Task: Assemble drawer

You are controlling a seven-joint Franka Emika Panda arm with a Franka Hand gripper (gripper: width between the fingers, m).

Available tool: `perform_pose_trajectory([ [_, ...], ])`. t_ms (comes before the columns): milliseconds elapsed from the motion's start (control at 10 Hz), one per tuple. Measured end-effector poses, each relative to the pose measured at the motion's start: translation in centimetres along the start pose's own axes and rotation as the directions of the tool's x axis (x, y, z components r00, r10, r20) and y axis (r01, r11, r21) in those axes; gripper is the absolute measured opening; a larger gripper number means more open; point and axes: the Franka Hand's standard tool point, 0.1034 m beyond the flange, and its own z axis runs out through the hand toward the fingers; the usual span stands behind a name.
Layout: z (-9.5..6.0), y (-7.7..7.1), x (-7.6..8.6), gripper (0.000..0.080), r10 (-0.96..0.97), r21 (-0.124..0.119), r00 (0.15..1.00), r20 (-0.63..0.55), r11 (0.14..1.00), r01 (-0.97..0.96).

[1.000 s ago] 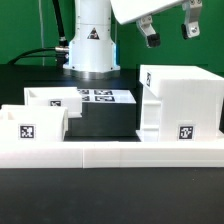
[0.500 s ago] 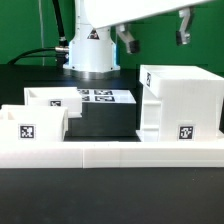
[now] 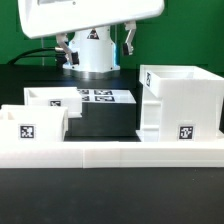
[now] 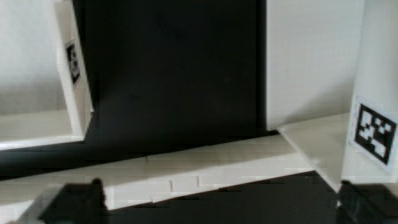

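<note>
The large white hollow casing [image 3: 180, 105] stands at the exterior view's right with a tag on its front. Two white box trays sit at the left, one nearer [image 3: 30, 125] and one behind it [image 3: 48, 97]. My gripper [image 3: 99, 45] hangs high over the back of the table, in front of the arm's base, well above every part. It is open wide and empty. In the wrist view the gripper [image 4: 217, 205] has dark fingertips [image 4: 71, 203] at the frame's edge. A tagged white part shows on each side there, one [image 4: 36, 70] and the other [image 4: 356, 130]. I cannot tell which is which.
The long low white rail [image 3: 110, 153] runs across the front. The marker board [image 3: 100, 97] lies flat between the trays and the casing. The arm's white base [image 3: 93, 60] stands at the back. A pale seamed strip [image 4: 196, 170] crosses the wrist view.
My gripper has swung from the exterior view's upper right to the left, now over the middle back. Its jaws stayed open and empty. The parts have not moved.
</note>
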Motion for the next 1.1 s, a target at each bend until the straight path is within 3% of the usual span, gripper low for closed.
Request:
perform_pose_trajectory([
  [200,0.2,0.6,-0.2,0.0648,-0.011,-0.009,1.000,0.007,1.000,0.011],
  [300,0.7,2.1,-0.7,0.0648,-0.030,-0.038,0.999,0.024,0.999,0.031],
  [400,1.0,3.7,-0.9,0.0648,-0.070,-0.084,0.997,0.031,0.994,0.072],
  [700,2.6,7.4,-1.5,0.0648,-0.030,-0.140,0.999,-0.034,0.990,0.025],
  [1100,3.2,7.7,-1.8,0.0648,-0.021,-0.139,0.999,-0.030,0.990,0.017],
])
